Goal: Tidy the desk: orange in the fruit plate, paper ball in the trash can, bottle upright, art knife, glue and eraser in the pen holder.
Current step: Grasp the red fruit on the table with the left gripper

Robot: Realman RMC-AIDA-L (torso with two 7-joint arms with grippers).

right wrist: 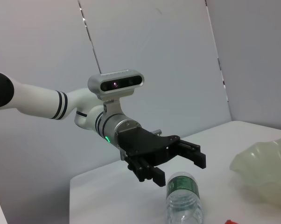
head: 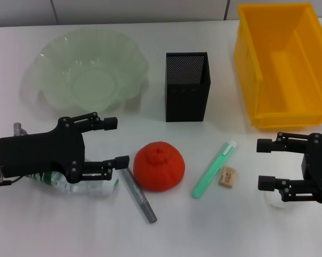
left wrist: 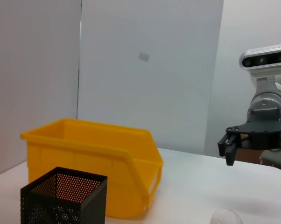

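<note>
The bottle [head: 81,184] lies on its side under my open left gripper [head: 116,142], which hovers just over it; both show in the right wrist view, the bottle [right wrist: 183,200] and the gripper [right wrist: 179,168]. The orange [head: 159,166] sits mid-table. A grey stick tool [head: 138,196] lies beside it and a green pen-shaped tool [head: 213,169] to its right; I cannot tell which is knife or glue. The eraser [head: 228,177] is next to the green one. My open right gripper [head: 265,164] hangs over the paper ball [head: 273,199]. The pen holder [head: 186,94] stands at the back.
The fruit plate [head: 54,69] sits at the back left and the yellow trash can [head: 246,64] at the back right; both look empty. The left wrist view shows the trash can [left wrist: 84,154], the pen holder [left wrist: 61,200], the paper ball [left wrist: 227,217] and my right gripper [left wrist: 256,154].
</note>
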